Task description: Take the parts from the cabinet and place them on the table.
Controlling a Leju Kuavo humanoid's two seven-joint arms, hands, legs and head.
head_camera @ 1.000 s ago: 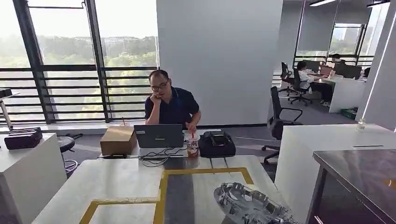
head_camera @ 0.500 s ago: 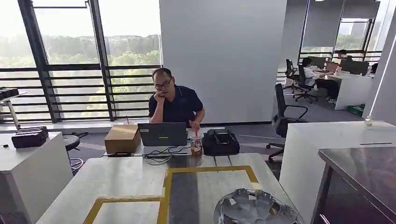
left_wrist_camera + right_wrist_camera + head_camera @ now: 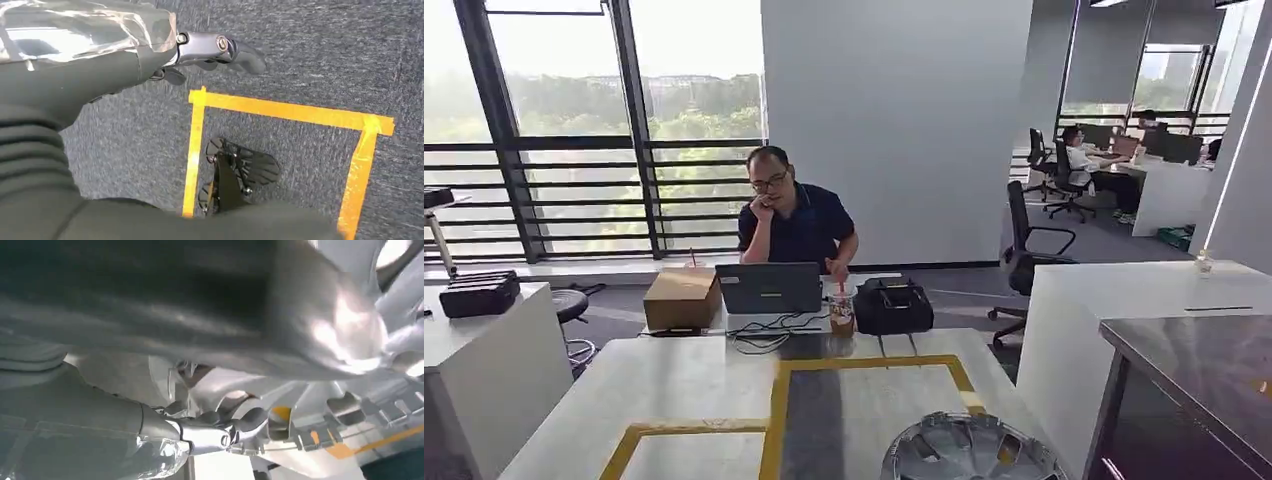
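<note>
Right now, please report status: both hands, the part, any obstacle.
Right hand grips the hubcap over the table. Left hand hangs holding nothing. No obstacle near the hubcap.

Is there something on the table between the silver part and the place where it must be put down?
Nothing visible blocks it. The silver part, held by the right hand, is already above the table. The laptop, box, cup and black bag stand at the far end, well away.

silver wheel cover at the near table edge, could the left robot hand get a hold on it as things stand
Probably not right away. The left robot hand hangs low over grey carpet with yellow tape lines, holding nothing, while the round silver wheel cover sits up at the table, gripped by the right robot hand. The arm would have to rise first.
</note>
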